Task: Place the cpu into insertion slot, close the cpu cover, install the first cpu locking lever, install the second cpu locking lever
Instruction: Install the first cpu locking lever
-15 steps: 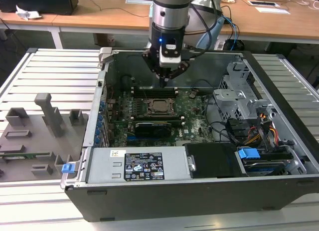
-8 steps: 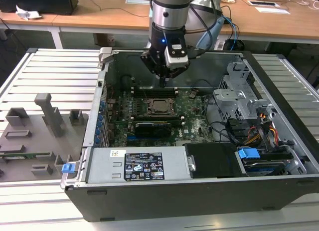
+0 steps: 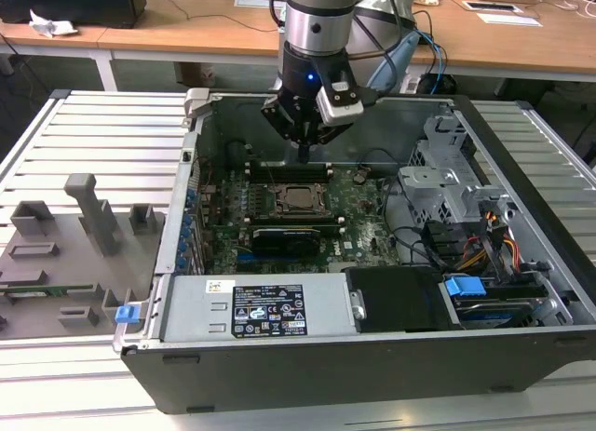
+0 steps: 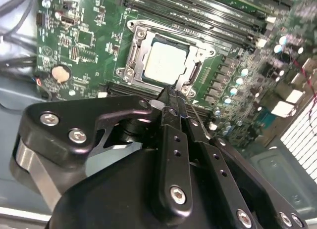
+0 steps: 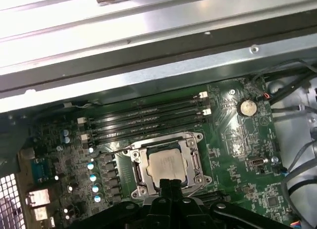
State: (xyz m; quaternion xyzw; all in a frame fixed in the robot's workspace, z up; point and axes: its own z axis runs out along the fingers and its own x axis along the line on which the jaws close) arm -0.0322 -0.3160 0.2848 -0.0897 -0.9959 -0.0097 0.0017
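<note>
Slatted metal table [image 3: 93, 124] carried an open computer case [image 3: 372, 375], power supply [image 3: 261, 310] nearest. Farther in, the cpu [image 3: 300, 197] sat in the insertion slot [image 4: 130, 66], the cpu cover [image 4: 148, 38] lying flat around it. Close over the socket's edge hung the gripper [image 3: 304, 154], fingers [image 4: 171, 140] pressed together on nothing visible. A slip there would likely scrape the green board [image 3: 363, 217] or bend the thin locking lever [image 4: 198, 119] beside the tips. Wooden desks [image 3: 186, 31] stood beyond.

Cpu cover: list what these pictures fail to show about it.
- Second wrist view: the fingers hide one corner of the cpu cover.
- First wrist view: the fingers hide the edge beneath them.
- Exterior view: too small to tell whether it is latched down.
</note>
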